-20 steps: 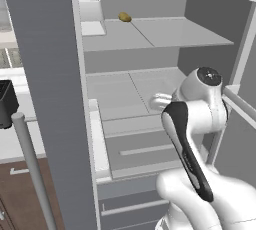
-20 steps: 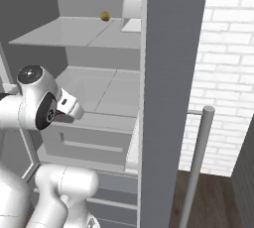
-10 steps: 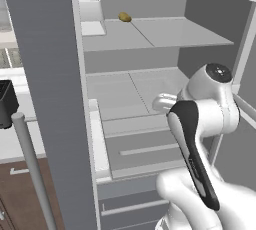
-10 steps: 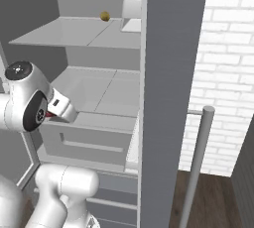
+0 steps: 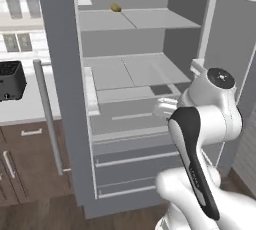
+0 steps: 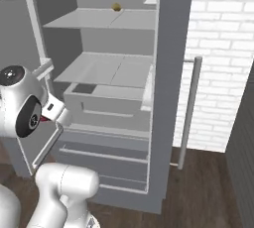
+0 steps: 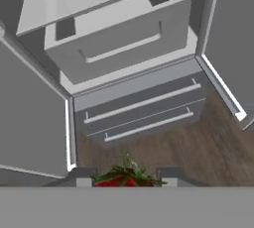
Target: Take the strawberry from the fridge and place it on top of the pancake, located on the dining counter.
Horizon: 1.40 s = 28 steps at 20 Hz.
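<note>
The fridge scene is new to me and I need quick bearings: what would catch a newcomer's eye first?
The tall grey fridge stands wide open, its pale shelves nearly bare apart from a small yellowish-brown lump on the top shelf. In the hand view, the strawberry sits red and green-topped between the tips of the claw, out in front of the two bottom drawers.

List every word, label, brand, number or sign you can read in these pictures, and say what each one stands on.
There is no readable text in any view.
The fridge has plain grey shelves, drawers and doors, with no brand or label.
The strawberry between the fingertips of the gripper carries no mark.
The small dark dots on the arm's round joint cap are too small to read as anything.
</note>
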{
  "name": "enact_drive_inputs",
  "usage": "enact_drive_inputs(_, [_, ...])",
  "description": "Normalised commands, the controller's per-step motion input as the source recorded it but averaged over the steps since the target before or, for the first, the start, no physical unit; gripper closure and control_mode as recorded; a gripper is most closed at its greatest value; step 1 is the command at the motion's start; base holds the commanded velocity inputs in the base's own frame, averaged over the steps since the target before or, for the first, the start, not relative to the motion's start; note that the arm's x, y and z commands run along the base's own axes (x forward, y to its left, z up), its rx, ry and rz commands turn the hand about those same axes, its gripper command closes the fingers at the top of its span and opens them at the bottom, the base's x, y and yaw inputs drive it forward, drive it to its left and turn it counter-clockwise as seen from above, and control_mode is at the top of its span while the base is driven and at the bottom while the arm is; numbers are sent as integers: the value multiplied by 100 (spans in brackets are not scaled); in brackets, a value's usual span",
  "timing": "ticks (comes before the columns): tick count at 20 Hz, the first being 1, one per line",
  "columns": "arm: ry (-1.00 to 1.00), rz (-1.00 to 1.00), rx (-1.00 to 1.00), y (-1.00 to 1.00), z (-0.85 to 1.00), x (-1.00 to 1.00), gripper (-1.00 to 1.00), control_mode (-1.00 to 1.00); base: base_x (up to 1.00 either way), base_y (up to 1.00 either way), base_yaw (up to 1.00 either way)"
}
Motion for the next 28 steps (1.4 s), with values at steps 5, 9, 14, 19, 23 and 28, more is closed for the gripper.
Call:
enact_drive_inputs(5, [0, 0, 0, 0, 0, 0, 100, 100, -99, 17, 10])
enact_drive_inputs(9, [0, 0, 0, 0, 0, 0, 100, 100, -84, 21, 50])
enact_drive_inputs(14, [0, 0, 0, 0, 0, 0, 100, 100, -67, 10, 61])
enact_drive_inputs(19, [0, 0, 0, 0, 0, 0, 100, 100, -57, 2, 67])
enact_drive_inputs(23, [0, 0, 0, 0, 0, 0, 100, 100, -59, 4, 67])
enact_drive_inputs(28, [0, 0, 0, 0, 0, 0, 100, 100, -60, 0, 66])
